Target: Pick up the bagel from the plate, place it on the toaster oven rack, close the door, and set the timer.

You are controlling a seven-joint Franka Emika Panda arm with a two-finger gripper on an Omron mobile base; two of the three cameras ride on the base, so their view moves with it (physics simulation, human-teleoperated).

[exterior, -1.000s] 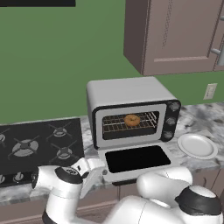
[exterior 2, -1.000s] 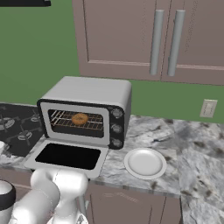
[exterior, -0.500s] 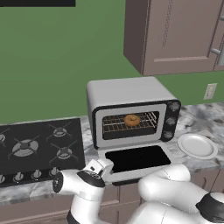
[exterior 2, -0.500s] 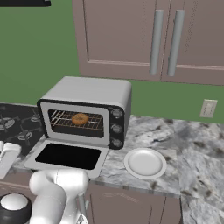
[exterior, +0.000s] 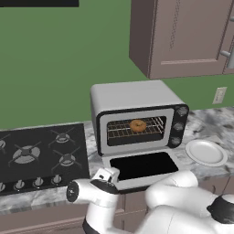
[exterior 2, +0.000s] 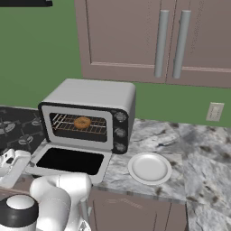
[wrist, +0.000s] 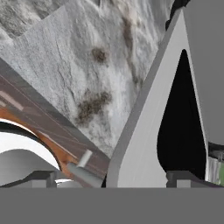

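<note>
The gripper [exterior: 109, 173] sits low at the counter's front edge, by the left corner of the open door [exterior: 144, 166]. In the base views its fingers are hard to make out against the white hand. The hand view looks steeply along the door, whose grey frame and dark glass are cut off at the right. There the two dark fingertips stand wide apart at the bottom, with nothing between them.

The marble counter [exterior 2: 198, 158] runs along a green wall, under brown cabinets [exterior 2: 158, 40], with a black stove [exterior: 36, 155] left of the toaster oven [exterior: 137, 116]. The door lies flat on the counter. Above and behind the gripper, the bagel [exterior: 137, 124] rests on the wire rack [exterior: 119, 130] inside the oven. The white plate [exterior 2: 150, 168] lies just right of the door.
</note>
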